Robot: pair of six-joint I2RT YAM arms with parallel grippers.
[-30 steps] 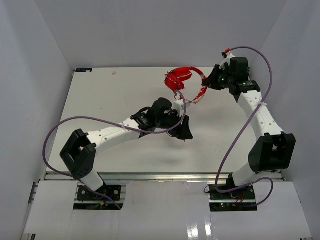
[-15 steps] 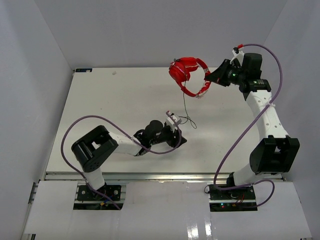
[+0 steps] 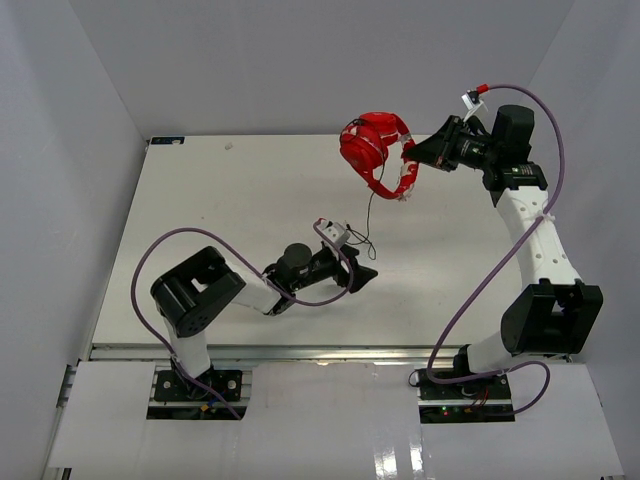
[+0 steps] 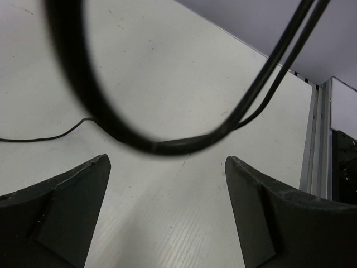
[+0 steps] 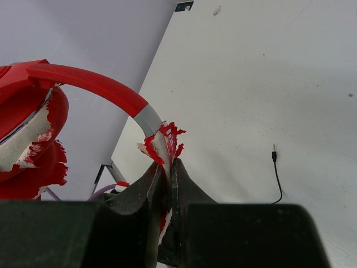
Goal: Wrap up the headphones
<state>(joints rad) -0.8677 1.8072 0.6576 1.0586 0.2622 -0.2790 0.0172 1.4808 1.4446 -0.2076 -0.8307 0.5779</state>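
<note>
The red headphones point(image 3: 372, 150) hang in the air over the table's far side, and my right gripper point(image 3: 408, 160) is shut on the headband. In the right wrist view the jaws point(image 5: 168, 164) pinch the frayed red-and-white padding below the red band point(image 5: 95, 84). The thin black cable point(image 3: 369, 205) drops from the headphones to the table, and its plug point(image 5: 274, 154) lies flat there. My left gripper point(image 3: 364, 276) is low over the table near the cable's end, open and empty point(image 4: 167, 162). A blurred black cable loop point(image 4: 78, 84) hangs close before its lens.
The purple robot cable point(image 3: 150, 260) arcs over the left arm, and another point(image 3: 500, 250) runs along the right arm. White walls enclose the table point(image 3: 220, 200) on three sides. The table's metal front rail point(image 4: 315, 139) shows at the right of the left wrist view.
My left gripper has opened wide and the left arm has come down a little. The right arm has lifted the headphones higher and turned them.
</note>
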